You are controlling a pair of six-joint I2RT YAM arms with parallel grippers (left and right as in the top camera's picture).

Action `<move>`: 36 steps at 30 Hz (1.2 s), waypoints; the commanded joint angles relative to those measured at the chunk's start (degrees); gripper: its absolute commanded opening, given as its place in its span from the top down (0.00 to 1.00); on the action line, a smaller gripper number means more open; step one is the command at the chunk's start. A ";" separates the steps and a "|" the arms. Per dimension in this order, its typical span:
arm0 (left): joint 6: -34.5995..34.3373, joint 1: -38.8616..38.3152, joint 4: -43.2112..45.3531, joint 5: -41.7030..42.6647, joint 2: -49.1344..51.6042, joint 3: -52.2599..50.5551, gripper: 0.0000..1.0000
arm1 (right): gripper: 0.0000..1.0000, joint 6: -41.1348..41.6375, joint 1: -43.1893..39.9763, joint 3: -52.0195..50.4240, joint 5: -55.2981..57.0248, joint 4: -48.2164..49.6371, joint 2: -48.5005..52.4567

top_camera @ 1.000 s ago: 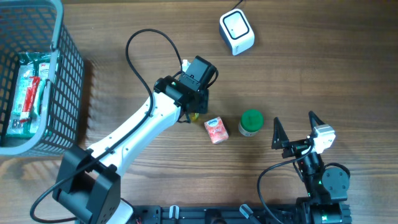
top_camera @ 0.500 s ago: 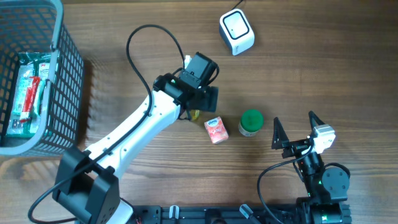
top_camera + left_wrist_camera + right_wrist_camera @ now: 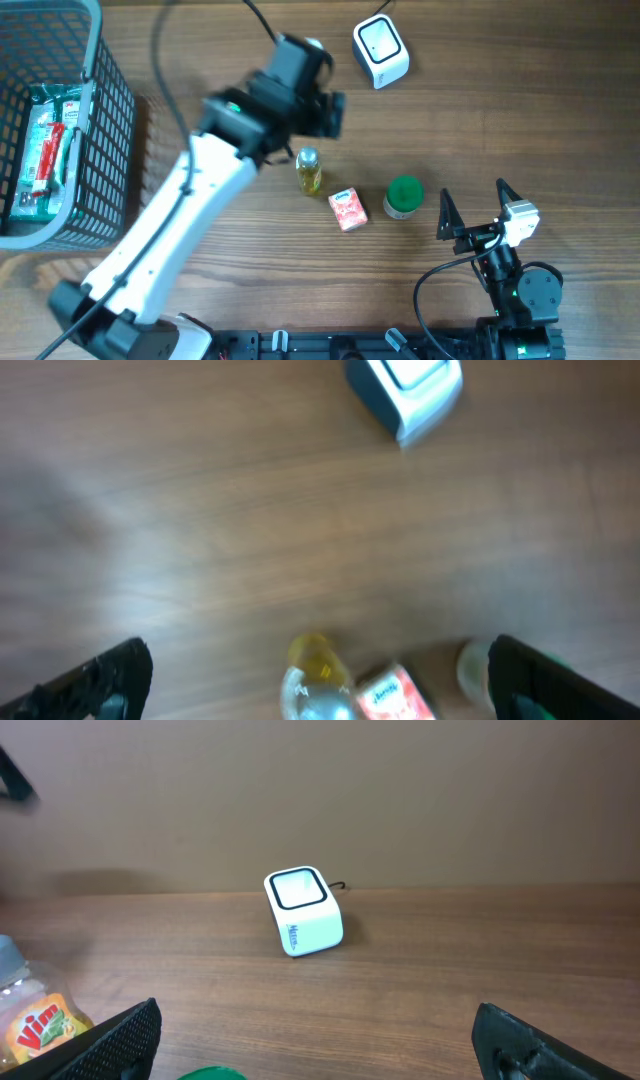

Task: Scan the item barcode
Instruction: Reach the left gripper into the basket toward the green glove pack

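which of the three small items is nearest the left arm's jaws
The yellow bottle; the pink carton and green-lidded jar sit farther along the row.

1. My left arm point(image 3: 175, 225) wears a smooth white shell, with black joints.
2. My right arm point(image 3: 520, 290) is black, with a white block point(image 3: 520, 218) and a looping black cable point(image 3: 418, 293).
3. My right gripper point(image 3: 475, 205) has pointed black fingers point(image 3: 446, 214).

The table point(image 3: 520, 110) under me is brown wood-grain, its grain running left to right. From my right wrist camera, a plain tan wall point(image 3: 420, 790) rises behind its far edge, evenly lit.
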 commanded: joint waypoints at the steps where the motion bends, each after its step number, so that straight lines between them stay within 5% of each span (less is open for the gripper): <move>1: 5.07 9.25 -4.04 -1.81 -1.57 15.87 0.00 | 0.00 -0.28 -0.17 -0.04 0.46 0.20 -0.11; 7: 5.09 28.87 -4.35 -1.77 -1.57 30.14 0.00 | 0.00 -0.31 -0.17 -0.04 0.46 0.20 -0.11; 17: 11.13 56.83 -2.60 -0.55 4.72 29.00 0.00 | 0.00 -0.31 -0.17 -0.04 0.46 0.17 -0.11; 36: 38.73 67.73 -2.62 6.69 27.08 17.75 0.00 | 0.00 -0.31 -0.17 -0.04 0.46 0.20 -0.11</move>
